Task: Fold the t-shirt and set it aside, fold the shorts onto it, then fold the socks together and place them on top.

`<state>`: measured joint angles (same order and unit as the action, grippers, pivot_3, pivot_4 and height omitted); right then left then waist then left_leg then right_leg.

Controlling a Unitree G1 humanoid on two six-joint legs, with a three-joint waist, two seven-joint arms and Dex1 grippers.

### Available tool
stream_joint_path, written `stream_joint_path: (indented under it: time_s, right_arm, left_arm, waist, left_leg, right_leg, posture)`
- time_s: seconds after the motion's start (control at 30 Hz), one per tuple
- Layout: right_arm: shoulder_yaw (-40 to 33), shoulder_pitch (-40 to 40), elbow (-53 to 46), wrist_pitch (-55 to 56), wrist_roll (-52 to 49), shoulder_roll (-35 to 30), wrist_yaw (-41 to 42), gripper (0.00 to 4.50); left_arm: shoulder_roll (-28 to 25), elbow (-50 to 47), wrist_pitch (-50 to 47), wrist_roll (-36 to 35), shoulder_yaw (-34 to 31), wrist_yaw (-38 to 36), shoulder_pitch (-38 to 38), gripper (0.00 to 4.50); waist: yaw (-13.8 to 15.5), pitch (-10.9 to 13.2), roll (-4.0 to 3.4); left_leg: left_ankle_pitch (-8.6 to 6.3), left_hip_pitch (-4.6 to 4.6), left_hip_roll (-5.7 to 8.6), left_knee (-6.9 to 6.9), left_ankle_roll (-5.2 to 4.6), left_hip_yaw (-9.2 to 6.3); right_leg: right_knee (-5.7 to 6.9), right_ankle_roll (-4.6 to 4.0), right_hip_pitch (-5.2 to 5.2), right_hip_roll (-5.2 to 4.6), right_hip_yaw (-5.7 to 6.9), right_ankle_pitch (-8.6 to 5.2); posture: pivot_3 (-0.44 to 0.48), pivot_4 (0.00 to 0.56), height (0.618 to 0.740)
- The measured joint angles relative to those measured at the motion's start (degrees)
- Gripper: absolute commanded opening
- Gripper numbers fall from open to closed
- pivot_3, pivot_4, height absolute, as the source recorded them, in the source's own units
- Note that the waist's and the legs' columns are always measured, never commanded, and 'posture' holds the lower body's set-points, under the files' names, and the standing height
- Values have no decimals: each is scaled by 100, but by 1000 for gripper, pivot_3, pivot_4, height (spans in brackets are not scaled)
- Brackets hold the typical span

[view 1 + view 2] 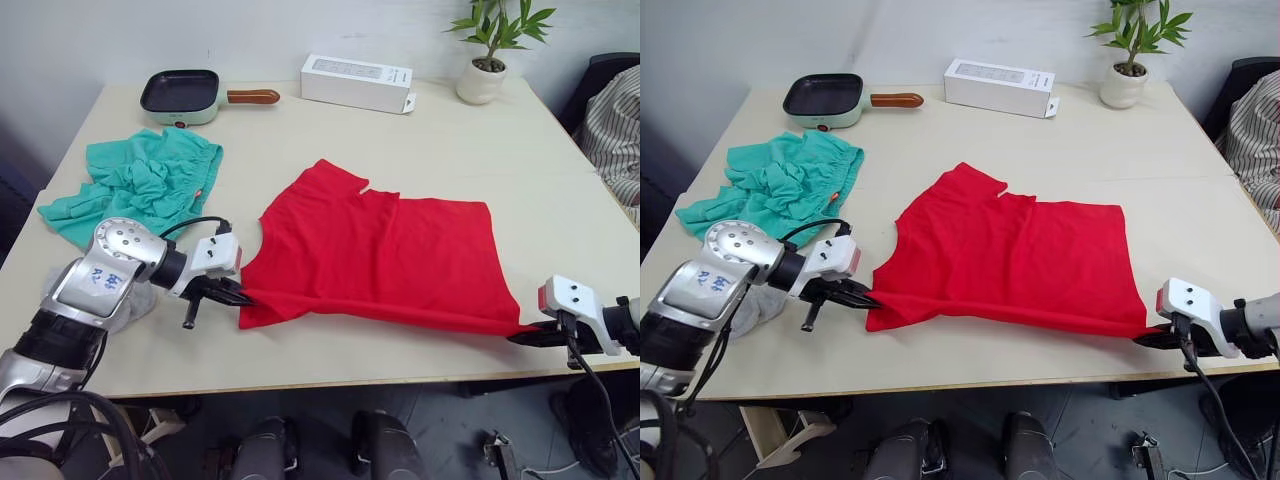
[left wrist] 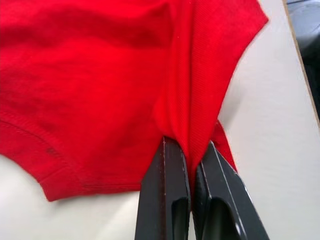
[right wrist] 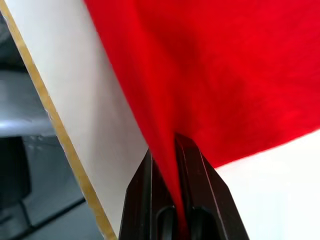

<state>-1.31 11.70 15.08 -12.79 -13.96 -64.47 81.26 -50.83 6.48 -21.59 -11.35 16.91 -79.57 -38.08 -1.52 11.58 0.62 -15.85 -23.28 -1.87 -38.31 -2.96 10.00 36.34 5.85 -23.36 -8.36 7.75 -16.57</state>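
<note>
Left tool (image 1: 232, 292) and right tool (image 1: 522, 338) both clamped on tee (image 1: 385, 255) near desk (image 1: 470, 140) edge; uneven pull could slip thin pinches, skewing fold.

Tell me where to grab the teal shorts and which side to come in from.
Best at the gathered waistband of the shorts, the thick ridged edge toward the table's middle. It stands proud of the table, so fingers could probably close on it. Come from the right, over bare tabletop; the pan sits behind. Both grippers are busy: left gripper and right gripper pinch the t-shirt.
</note>
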Motion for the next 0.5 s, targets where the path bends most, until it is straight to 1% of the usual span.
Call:
stream_joint_path:
  time_s: [0.17,0.23,0.3,0.4,0.5]
  right_arm:
    - [142,273,131,-258,52,75,73,64]
    - [132,389,214,-416,44,224,38,64]
    - [95,400,215,-600,-4,256,8,64]
    - [-146,374,218,-888,-169,443,-222,678]
    - [-471,290,209,-956,-330,599,-552,1697]
  left_arm:
    - [282,597,171,215,149,-146,-151,0]
    - [361,745,152,269,172,-179,-207,0]
    - [367,774,106,282,169,-205,-211,0]
    - [429,810,15,272,80,-112,-210,734]
    - [541,834,-18,212,-245,166,-166,1696]
  waist:
    - [-8,-4,7]
    - [-14,-14,24]
    - [-19,-15,26]
    - [-12,-15,27]
    - [-2,-15,26]
  left_leg:
    - [-1,2,-1,-7,-2,1]
    - [-1,0,-3,-11,-2,0]
    - [-1,1,-4,-11,-2,0]
    - [-1,-1,-5,-15,-2,-3]
    - [-2,-3,-1,-14,-3,-4]
  right_leg:
    - [10,0,-2,-9,-2,0]
    - [12,0,-2,-10,-5,0]
    - [14,0,-2,-16,-10,0]
    - [15,0,-2,-21,-16,0]
    - [17,0,-4,-22,-19,0]
  posture:
    - [0,150,740]
    - [0,150,740]
    - [0,150,740]
    - [0,150,740]
    - [0,150,740]
